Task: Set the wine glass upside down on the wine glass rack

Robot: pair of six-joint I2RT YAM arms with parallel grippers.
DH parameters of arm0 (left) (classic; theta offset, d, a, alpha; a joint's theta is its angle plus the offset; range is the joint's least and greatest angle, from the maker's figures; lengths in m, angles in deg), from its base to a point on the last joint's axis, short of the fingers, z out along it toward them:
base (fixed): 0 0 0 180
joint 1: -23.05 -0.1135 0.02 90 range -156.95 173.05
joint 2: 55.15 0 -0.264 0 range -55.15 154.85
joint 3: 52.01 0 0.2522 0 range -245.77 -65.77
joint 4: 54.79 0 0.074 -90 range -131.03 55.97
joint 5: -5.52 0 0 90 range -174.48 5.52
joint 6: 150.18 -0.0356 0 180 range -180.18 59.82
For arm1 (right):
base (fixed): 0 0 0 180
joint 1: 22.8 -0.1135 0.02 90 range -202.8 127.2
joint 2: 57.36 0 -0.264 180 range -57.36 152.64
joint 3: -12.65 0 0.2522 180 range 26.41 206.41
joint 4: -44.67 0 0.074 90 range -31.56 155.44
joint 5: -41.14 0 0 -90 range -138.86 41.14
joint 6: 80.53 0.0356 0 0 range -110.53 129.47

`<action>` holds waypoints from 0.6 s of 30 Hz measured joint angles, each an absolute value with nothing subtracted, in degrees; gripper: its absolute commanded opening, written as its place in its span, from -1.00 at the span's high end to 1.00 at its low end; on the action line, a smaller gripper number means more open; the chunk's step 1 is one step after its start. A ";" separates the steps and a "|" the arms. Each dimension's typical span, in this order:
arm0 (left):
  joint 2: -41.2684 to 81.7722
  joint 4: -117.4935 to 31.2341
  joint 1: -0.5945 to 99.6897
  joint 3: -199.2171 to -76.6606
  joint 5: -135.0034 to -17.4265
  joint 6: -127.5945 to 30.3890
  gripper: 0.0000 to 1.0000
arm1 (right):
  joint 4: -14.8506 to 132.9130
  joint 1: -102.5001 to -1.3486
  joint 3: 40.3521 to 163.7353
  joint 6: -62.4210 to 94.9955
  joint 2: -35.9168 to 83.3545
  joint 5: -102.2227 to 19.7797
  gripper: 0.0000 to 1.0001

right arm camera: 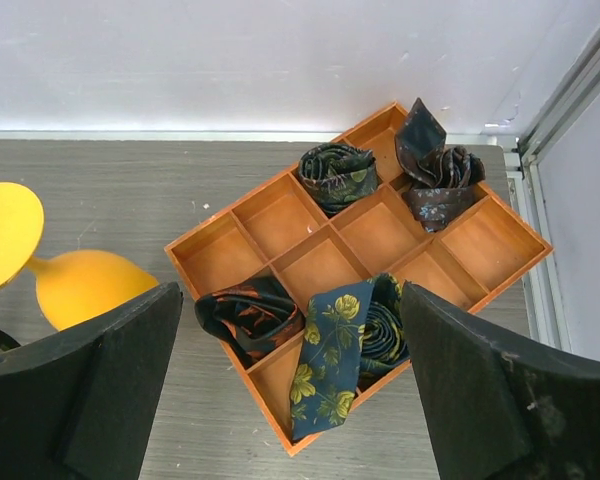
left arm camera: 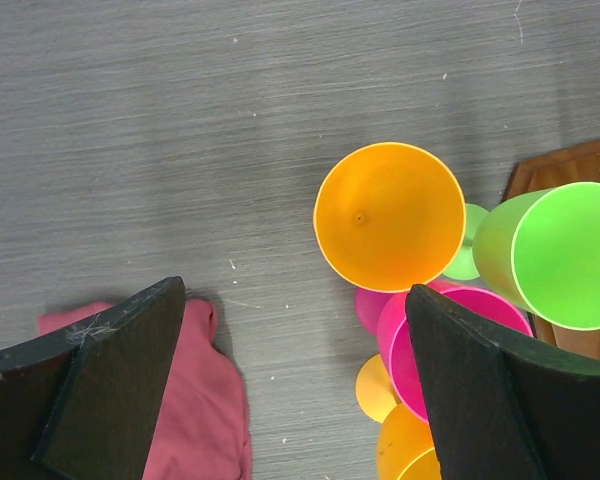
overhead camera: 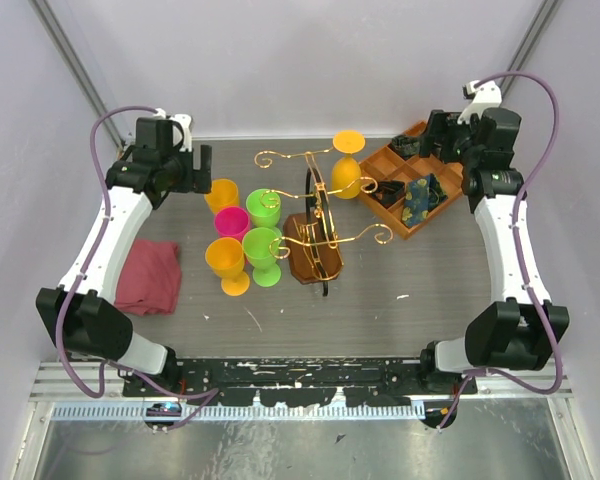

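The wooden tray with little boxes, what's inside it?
Rolled patterned ties sit in some compartments of the tray; the others show bare wood. Whatever lies under the ties is covered.

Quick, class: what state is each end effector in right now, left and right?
Left end effector: open, holding nothing.
Right end effector: open, holding nothing.

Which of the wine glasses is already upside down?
The yellow-orange glass at the rack's far side, next to the wooden tray: its foot points up. The five others stand upright, left of the rack.
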State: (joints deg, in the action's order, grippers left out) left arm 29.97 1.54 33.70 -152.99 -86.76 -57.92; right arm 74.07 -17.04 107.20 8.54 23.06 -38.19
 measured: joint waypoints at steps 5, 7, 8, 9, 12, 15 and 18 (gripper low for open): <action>29.97 2.61 33.16 -152.75 -87.18 -57.72 -0.96 | 75.36 -17.04 107.20 8.43 20.11 -39.72 -0.91; 30.03 2.94 33.05 -152.75 -87.22 -57.37 -0.96 | 75.69 -17.04 107.20 8.30 18.97 -40.13 -0.91; 30.21 3.03 33.05 -152.75 -87.22 -57.13 -0.96 | 75.80 -17.04 107.20 8.30 18.56 -40.33 -0.91; 30.43 3.07 33.05 -152.75 -87.22 -57.02 -0.96 | 75.89 -17.04 107.20 8.30 18.30 -40.41 -0.91; 31.87 3.03 32.98 -152.75 -87.24 -56.39 -0.96 | 76.28 -17.04 107.20 8.30 18.01 -40.52 -0.91; 33.92 2.46 32.98 -152.71 -87.09 -55.38 -0.96 | 76.94 -17.04 107.20 8.28 18.01 -40.48 -0.90; 36.11 1.08 32.96 -152.62 -86.76 -54.25 -0.98 | 77.00 -17.04 107.20 8.13 18.01 -40.48 -0.91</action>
